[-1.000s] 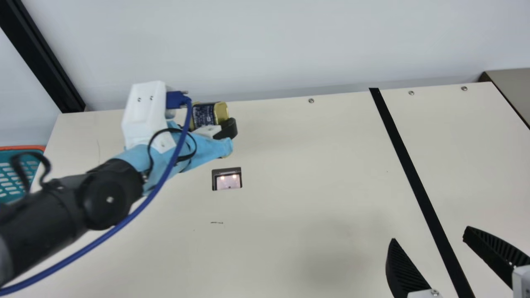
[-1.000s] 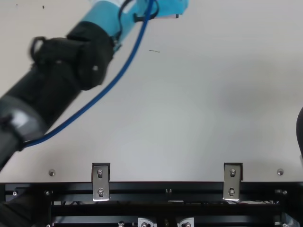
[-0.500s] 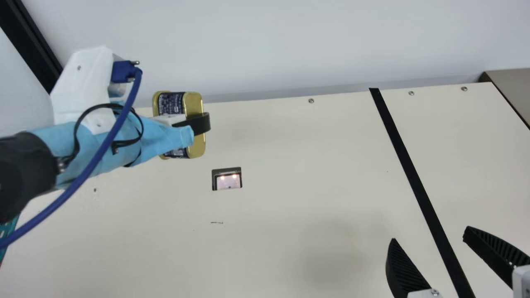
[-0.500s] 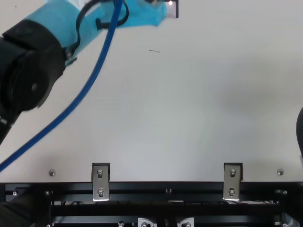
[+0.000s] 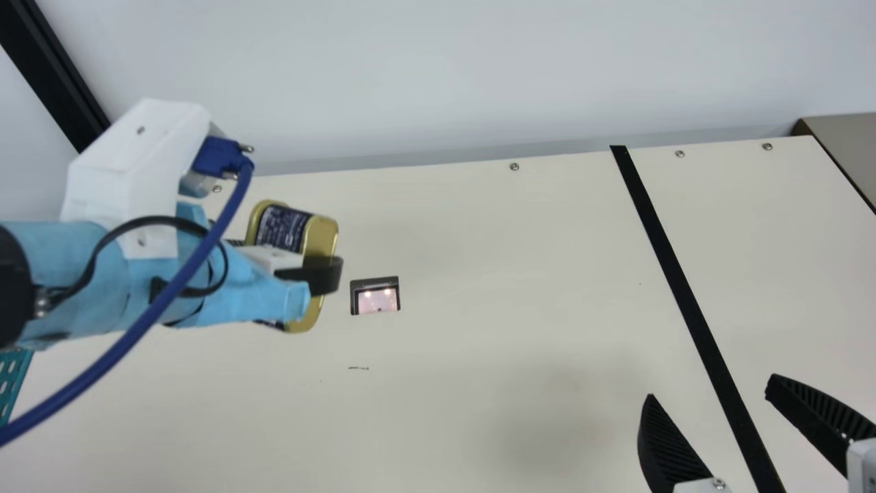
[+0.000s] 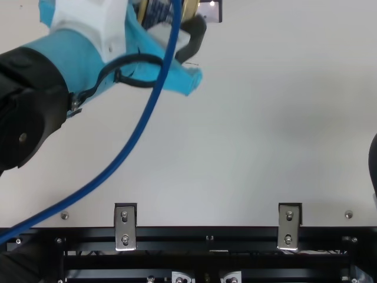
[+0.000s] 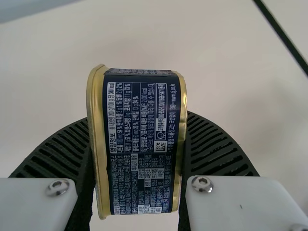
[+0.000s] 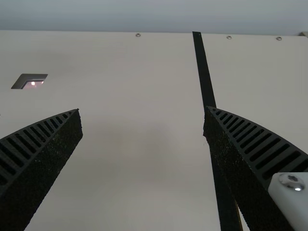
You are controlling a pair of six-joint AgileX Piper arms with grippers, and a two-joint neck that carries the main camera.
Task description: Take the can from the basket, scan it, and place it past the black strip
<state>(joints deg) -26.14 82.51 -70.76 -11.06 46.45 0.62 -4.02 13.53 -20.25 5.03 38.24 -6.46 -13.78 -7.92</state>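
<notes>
One can (image 5: pixel 282 227) inside left hand (image 5: pixel 295 263)

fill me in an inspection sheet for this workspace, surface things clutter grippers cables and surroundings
surface: cream table, small dark mark; black strip runs across it
can: gold and dark blue, held off the table
scanner window: set into the table, two lights glowing
basket: teal, partly in view at the main view's left edge, contents cannot be told
clutter: nothing seen
left gripper: closed on the can
right gripper: open, nothing between its fingers
cables: blue cable and black cable loop on the left arm
surroundings: pale wall, black post
</notes>
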